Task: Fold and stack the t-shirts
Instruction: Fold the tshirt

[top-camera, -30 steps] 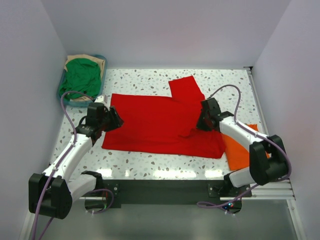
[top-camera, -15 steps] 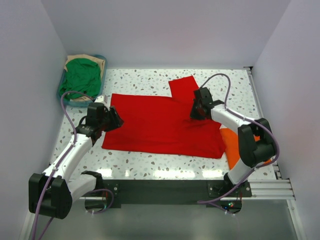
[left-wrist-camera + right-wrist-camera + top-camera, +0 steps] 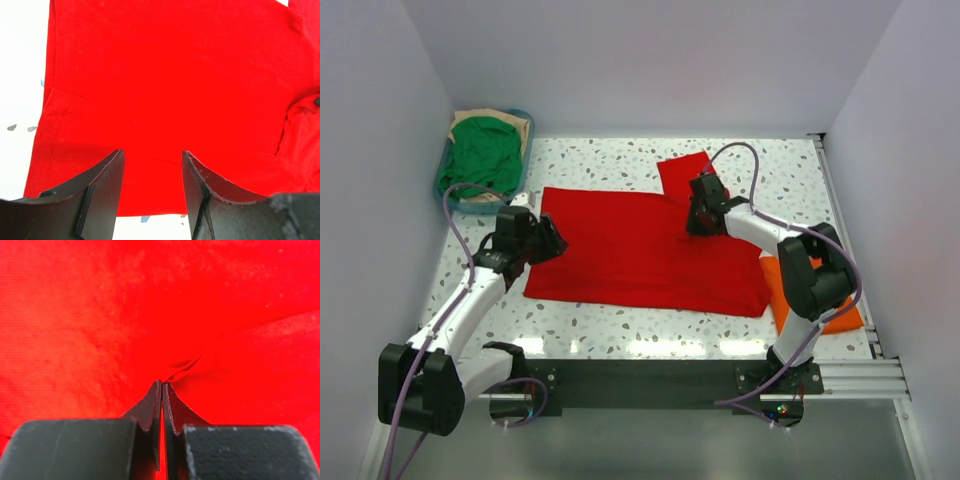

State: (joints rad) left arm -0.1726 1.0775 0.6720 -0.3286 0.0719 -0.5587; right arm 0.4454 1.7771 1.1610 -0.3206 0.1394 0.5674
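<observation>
A bright red t-shirt [image 3: 640, 250] lies spread flat across the middle of the table, one sleeve [image 3: 680, 172] pointing to the back. My right gripper [image 3: 693, 224] [image 3: 162, 383] is shut on the red t-shirt, pinching a small raised fold near that sleeve. My left gripper [image 3: 552, 241] [image 3: 151, 152] hangs open just over the shirt's left edge, nothing between its fingers. An orange t-shirt [image 3: 782, 290] lies folded at the right, partly under my right arm. The green t-shirt [image 3: 480, 155] and the tan one [image 3: 507, 123] lie in the basket.
A teal plastic basket [image 3: 460, 203] stands at the back left corner. White walls close in the left, back and right sides. Bare speckled tabletop [image 3: 600, 160] shows behind and in front of the red shirt.
My right gripper has moved back and to the left over the red shirt, toward the sleeve, drawing cloth with it and uncovering more of the orange shirt. The left arm has stayed put.
</observation>
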